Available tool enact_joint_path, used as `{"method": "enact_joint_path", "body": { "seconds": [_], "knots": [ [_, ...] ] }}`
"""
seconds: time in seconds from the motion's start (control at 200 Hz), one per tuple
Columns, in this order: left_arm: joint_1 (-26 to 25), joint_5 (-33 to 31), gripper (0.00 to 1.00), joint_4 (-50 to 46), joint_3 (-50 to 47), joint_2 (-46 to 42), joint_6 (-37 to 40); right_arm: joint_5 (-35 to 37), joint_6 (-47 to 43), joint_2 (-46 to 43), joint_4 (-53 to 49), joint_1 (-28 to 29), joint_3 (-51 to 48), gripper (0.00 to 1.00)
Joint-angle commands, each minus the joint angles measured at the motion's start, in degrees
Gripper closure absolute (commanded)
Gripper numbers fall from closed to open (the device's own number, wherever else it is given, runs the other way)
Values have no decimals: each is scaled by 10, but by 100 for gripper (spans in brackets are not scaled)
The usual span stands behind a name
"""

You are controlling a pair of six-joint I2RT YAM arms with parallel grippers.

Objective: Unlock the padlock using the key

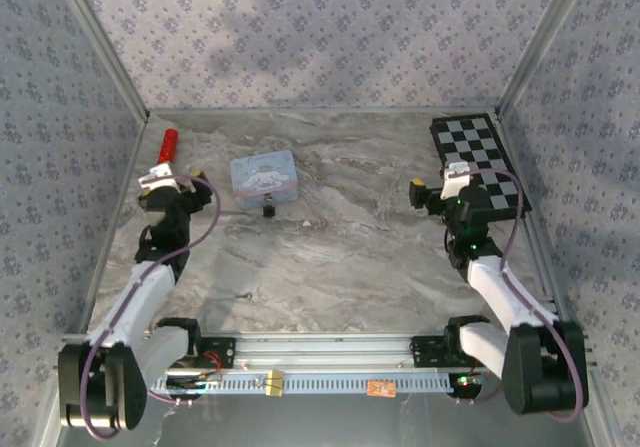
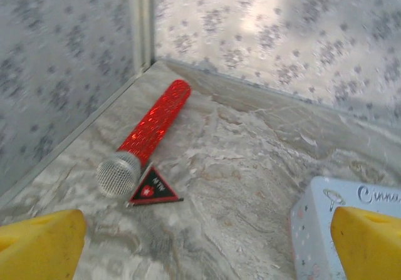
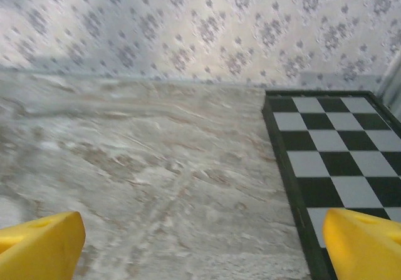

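Observation:
The tiny dark padlock [image 1: 268,207] hangs from the clasp on the front of the light-blue cartoon tin [image 1: 263,177]. I cannot make out the key in any view. My left gripper [image 1: 178,177] hovers left of the tin, open, with nothing between its yellow fingertips [image 2: 39,247]. In the left wrist view the tin's corner [image 2: 326,230] shows by the right fingertip, and the left gripper [image 2: 203,252] is over bare table. My right gripper [image 1: 437,184] stands open at the right, beside the checkerboard. In the right wrist view the right gripper [image 3: 200,248] is empty over bare marble.
A red glitter toy microphone [image 2: 153,126] with a silver mesh head and a black triangular tag [image 2: 152,188] lies in the far-left corner [image 1: 168,147]. A black-and-white checkerboard [image 1: 480,162] lies at the far right [image 3: 338,161]. Patterned walls enclose the table on three sides.

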Motion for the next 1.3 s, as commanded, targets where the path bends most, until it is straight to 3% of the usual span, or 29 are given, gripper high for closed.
{"method": "enact_joint_path", "body": {
  "seconds": [0.0, 0.085, 0.195, 0.225, 0.335, 0.495, 0.595, 0.665, 0.86, 0.984, 1.144, 1.294],
  "knots": [
    [5, -54, 0, -236, 58, -44, -158, -49, 78, -62, -124, 10, 42, 1],
    [13, -46, 0, -335, 77, -84, -229, -24, 177, -97, -212, 11, 77, 1],
    [35, 36, 0, -363, 50, -152, -232, 62, 324, -127, -366, 2, 118, 1],
    [41, 53, 0, -369, 41, -173, -232, 56, 358, -134, -387, -1, 115, 1],
    [51, 133, 0, -382, 14, -246, -201, -25, 319, -158, -346, -34, 88, 1],
    [51, 188, 0, -410, -2, -298, -182, -68, 310, -142, -361, -8, 97, 1],
    [51, 221, 0, -417, -7, -295, -175, -51, 315, -113, -385, 62, 120, 1],
    [48, 236, 0, -414, -10, -292, -176, -15, 325, -92, -392, 141, 134, 1],
    [48, 214, 0, -413, -12, -306, -176, 79, 352, 10, -408, 361, 195, 1],
    [48, 195, 0, -413, -18, -330, -182, 110, 362, 104, -413, 468, 247, 2],
    [48, 173, 0, -420, -24, -369, -190, 118, 384, 247, -440, 560, 341, 3],
    [48, 146, 0, -444, -15, -400, -184, 102, 383, 383, -515, 611, 471, 5]
  ]
}}
